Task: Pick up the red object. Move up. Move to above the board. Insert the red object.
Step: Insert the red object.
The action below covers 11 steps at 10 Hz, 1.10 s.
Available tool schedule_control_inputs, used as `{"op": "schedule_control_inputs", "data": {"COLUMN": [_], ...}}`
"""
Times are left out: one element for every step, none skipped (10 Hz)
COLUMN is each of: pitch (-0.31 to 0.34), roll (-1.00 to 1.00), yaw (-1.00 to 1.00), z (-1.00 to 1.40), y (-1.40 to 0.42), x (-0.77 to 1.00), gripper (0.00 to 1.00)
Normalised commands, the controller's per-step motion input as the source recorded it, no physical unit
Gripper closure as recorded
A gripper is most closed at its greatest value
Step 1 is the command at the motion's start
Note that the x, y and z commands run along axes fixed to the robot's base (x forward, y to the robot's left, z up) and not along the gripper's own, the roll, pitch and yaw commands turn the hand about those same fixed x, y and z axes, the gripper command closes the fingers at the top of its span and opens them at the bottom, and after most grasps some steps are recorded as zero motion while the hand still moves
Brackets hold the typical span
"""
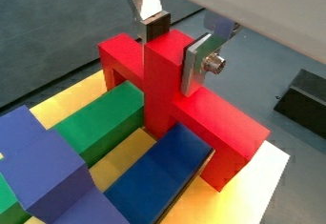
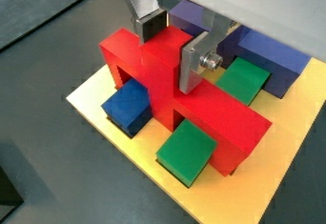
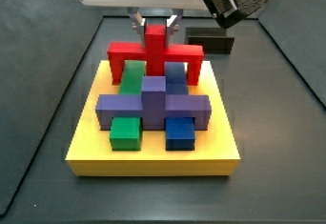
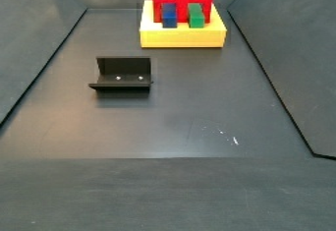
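We have the gripper clamped on the central post of the red object, which hangs directly beneath it. Its bar runs left to right across the far half of the board, legs straddling the green block and blue block. The piece is bright red and blocky; whether the legs sit fully down, we cannot tell.
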Motion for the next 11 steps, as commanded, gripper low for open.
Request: {"op": "schedule_control_inputs", "data": {"pitch": [-0.084,-0.084,-0.084,-0.073,-0.026,-0.003,0.0,-0.037,-0.079,-0.127,-0.124], "roll": [0.17,0.23,0.25,0.26,0.25,0.22,0.15,0.12,0.09,0.08,0.14], "yaw": [0.01,0.05,0.05,0.08,0.06,0.02,0.0,0.0,-0.01,0.0,0.0], "z": [-0.27,-0.27,-0.27,-0.24,-0.23,-0.27,-0.34,-0.45,-0.53,-0.64,-0.65], "y": [0.1,0.01,0.02,0.0,-0.05,-0.09,-0.14,-0.06,-0.02,0.0,0.0], "x": [-0.24,-0.17,-0.18,-0.06,0.06,0.13,0.12,0.03,0.0,0.0,0.0], "gripper": [1.0,1.0,1.0,1.0,1.0,1.0,1.0,1.0,1.0,1.0,1.0]}}
